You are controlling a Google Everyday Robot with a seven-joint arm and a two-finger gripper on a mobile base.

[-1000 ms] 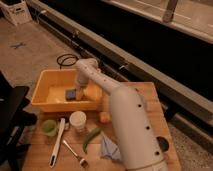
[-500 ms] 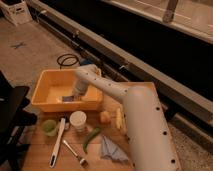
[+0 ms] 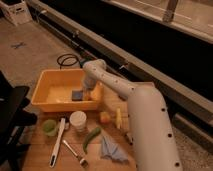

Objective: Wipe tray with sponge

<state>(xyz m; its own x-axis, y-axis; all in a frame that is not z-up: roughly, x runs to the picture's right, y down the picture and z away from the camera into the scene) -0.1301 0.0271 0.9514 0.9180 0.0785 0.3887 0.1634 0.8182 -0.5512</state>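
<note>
A yellow tray (image 3: 51, 85) stands at the back left of the wooden table. A dark grey-blue sponge (image 3: 77, 95) lies on the tray's floor near its right wall. My white arm reaches from the lower right over the tray's right side. My gripper (image 3: 85, 94) is down inside the tray, right at the sponge's right edge and touching it or nearly so.
In front of the tray lie a green cup (image 3: 49, 126), a white cup (image 3: 78, 120), a white brush (image 3: 57, 142), a green chilli-like item (image 3: 91, 138), a blue cloth (image 3: 111, 149), an orange fruit (image 3: 104, 117) and a banana (image 3: 119, 119). A black chair (image 3: 12, 112) stands left.
The arm has swung to the right over the tray, and the gripper with the sponge has shifted along the tray floor.
</note>
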